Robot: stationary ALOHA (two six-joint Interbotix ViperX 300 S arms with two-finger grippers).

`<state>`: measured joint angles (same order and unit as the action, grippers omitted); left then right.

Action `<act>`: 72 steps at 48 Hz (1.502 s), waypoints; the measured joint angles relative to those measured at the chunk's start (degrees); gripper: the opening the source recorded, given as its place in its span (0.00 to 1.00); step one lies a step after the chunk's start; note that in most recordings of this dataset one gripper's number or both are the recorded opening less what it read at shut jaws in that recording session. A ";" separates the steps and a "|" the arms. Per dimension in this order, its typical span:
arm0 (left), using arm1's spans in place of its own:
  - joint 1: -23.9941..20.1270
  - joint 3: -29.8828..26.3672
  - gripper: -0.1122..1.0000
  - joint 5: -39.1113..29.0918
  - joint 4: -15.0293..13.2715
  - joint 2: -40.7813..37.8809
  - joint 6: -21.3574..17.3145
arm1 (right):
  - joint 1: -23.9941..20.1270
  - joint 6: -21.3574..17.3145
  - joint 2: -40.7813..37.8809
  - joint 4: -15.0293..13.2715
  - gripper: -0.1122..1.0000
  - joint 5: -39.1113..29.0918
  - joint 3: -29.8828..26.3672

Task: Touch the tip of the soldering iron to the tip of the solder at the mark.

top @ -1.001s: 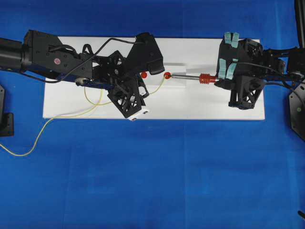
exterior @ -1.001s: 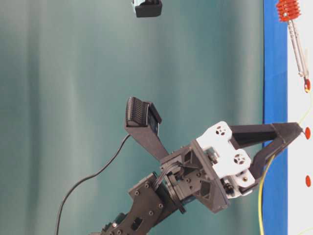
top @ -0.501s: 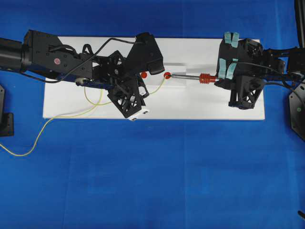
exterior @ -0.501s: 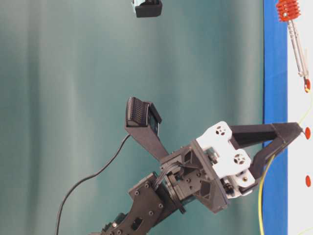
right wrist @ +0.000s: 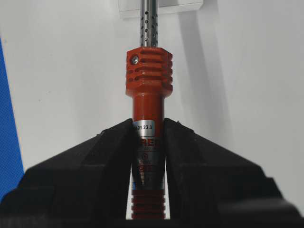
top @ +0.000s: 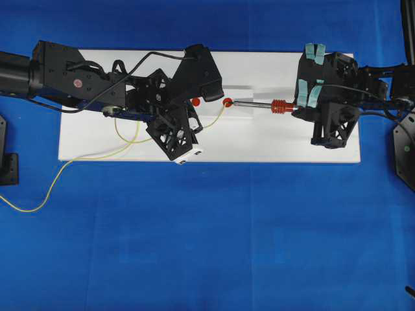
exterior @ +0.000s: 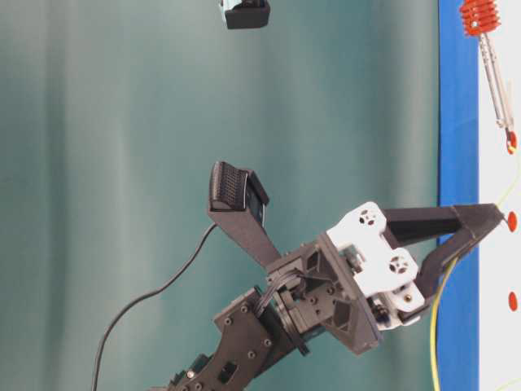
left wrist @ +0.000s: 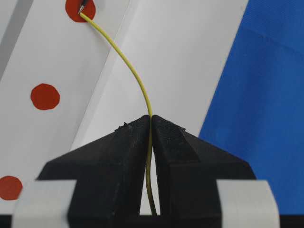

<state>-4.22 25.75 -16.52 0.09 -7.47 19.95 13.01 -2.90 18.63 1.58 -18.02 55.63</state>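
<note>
1. Yellow solder (left wrist: 135, 76) is pinched in the left gripper (left wrist: 151, 124), its end on a red mark (left wrist: 80, 8).
2. The right gripper (right wrist: 148, 130) clamps the soldering iron (right wrist: 148, 76).
3. The iron's tip seems to touch the solder there.

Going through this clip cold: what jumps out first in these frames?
The red-handled soldering iron lies level over the white board, clamped in the right claw, its tip at a red dot mid-board. From the left, the left claw pinches the thin yellow solder, whose free end arcs onto that same dot. Two more red dots sit in line beside it.
</note>
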 measured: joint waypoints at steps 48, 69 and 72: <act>0.00 -0.09 0.13 0.00 -0.09 0.00 0.00 | 0.00 0.00 -0.09 0.00 0.16 0.00 0.00; 0.00 0.00 0.13 -1.32 0.00 0.44 0.00 | 0.00 0.00 0.00 0.09 0.16 -0.09 0.00; 0.09 -0.09 0.13 -2.55 -0.09 1.32 0.00 | 0.00 0.00 -0.09 0.00 0.16 -0.09 0.09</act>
<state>-4.13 25.66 -19.07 0.00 -6.15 19.95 13.01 -2.90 18.54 1.58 -18.11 55.72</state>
